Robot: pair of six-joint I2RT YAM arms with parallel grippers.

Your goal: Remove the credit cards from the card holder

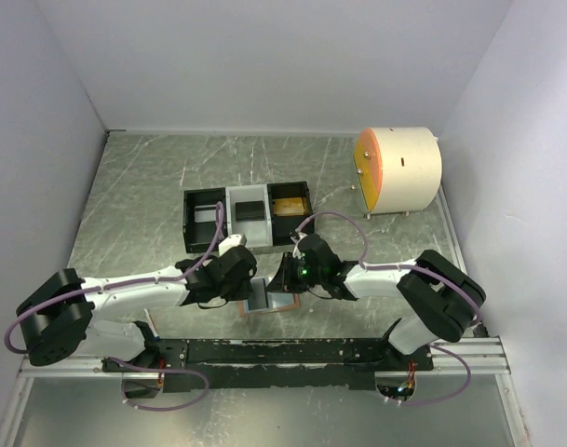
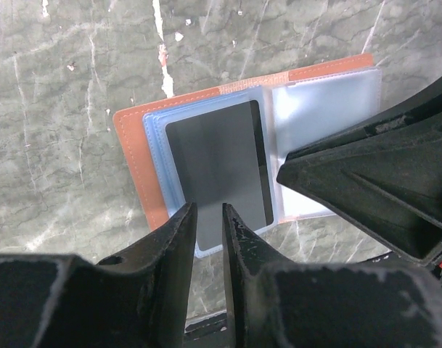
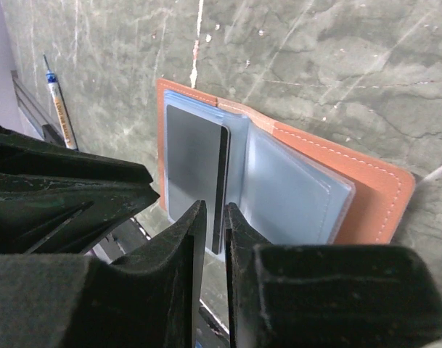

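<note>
White walls close in a grey marbled table [image 1: 143, 186], and the work sits near its front edge, between the two arms. Your holder [image 2: 133, 167] lies flat and open there, salmon cover down and blue pockets up. The dark card [image 2: 217, 167] is in the top pocket of one half.

You look to be at the first pull, with no card out on the table yet. The left gripper [image 2: 210, 225] hovers over the card's near end, jaws only a slit apart. The right gripper [image 3: 215, 225] stands just as narrow at the card's inner edge, by the fold. Neither one pinches the card yet.

The next move likely calls for one gripper to pin the holder while the other draws the card along its pocket. Keep that pull low so the holder does not lift with it.

By count: one holder, one dark card showing, and no pale cards you can make out in the pockets. Farther back stand one three-compartment tray [image 1: 186, 219] and one round cream drum [image 1: 404, 172], well apart from the holder
</note>
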